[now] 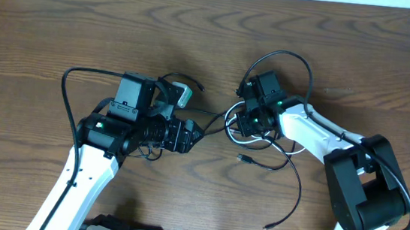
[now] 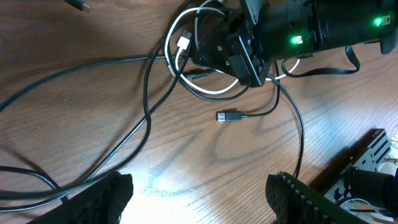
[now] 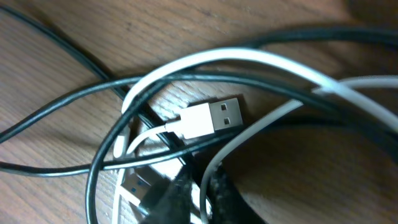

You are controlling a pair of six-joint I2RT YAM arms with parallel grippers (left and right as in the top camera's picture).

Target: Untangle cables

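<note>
Tangle, overhead: cables bunched on the table right of centre, directly under the right claw. Loose black strands trail away toward the near edge.
Left claw, overhead: left claw points right at the bunch and stops just short of it.
Left claw state, left wrist view: wide. Its fingers stand well apart at the bottom edge, with only bare table between them.
Black plug: black plug lies flat, near the bunch but clear of it. Its long axis runs across the view, metal end pointing left, and its cord leaves to the right and curves up into the bunch.
White cable: white cable loops round the right claw's tip.
Black strands: two sweep from the bunch to lower left, passing beside the left finger.
White plug, right wrist view: white plug sits mid-frame. Its long axis is nearly level, a little higher at the right. Its metal mouth points right and its cord leaves left.
Crossings: white loops arc over the plug, and black strands run above and below them.
Right claw state: narrow. The dark fingers are nearly together at the bottom edge, with a white strand pinched between them. The view there is blurred.
</note>
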